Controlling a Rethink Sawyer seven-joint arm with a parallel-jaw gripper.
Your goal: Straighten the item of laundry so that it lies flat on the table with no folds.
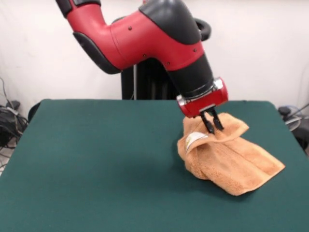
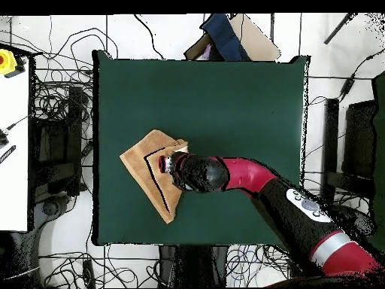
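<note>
The orange-tan towel (image 1: pixel 231 162) lies folded and bunched on the right side of the dark green table (image 1: pixel 96 159). Its white tag (image 1: pixel 194 139) shows on a raised fold at its left. My gripper (image 1: pixel 215 127) points down at the towel's upper edge, its two black fingers close together and pinching a fold of cloth that stands up a little. In the overhead view the towel (image 2: pixel 143 169) sits at the table's (image 2: pixel 225 105) left side, with the gripper (image 2: pixel 170 162) over its right part and the arm hiding some of it.
The red and black arm (image 1: pixel 145 36) reaches down from the top centre. The table's right edge (image 1: pixel 289 140) runs close to the towel. Cables and boxes lie on the floor around the table (image 2: pixel 53 143).
</note>
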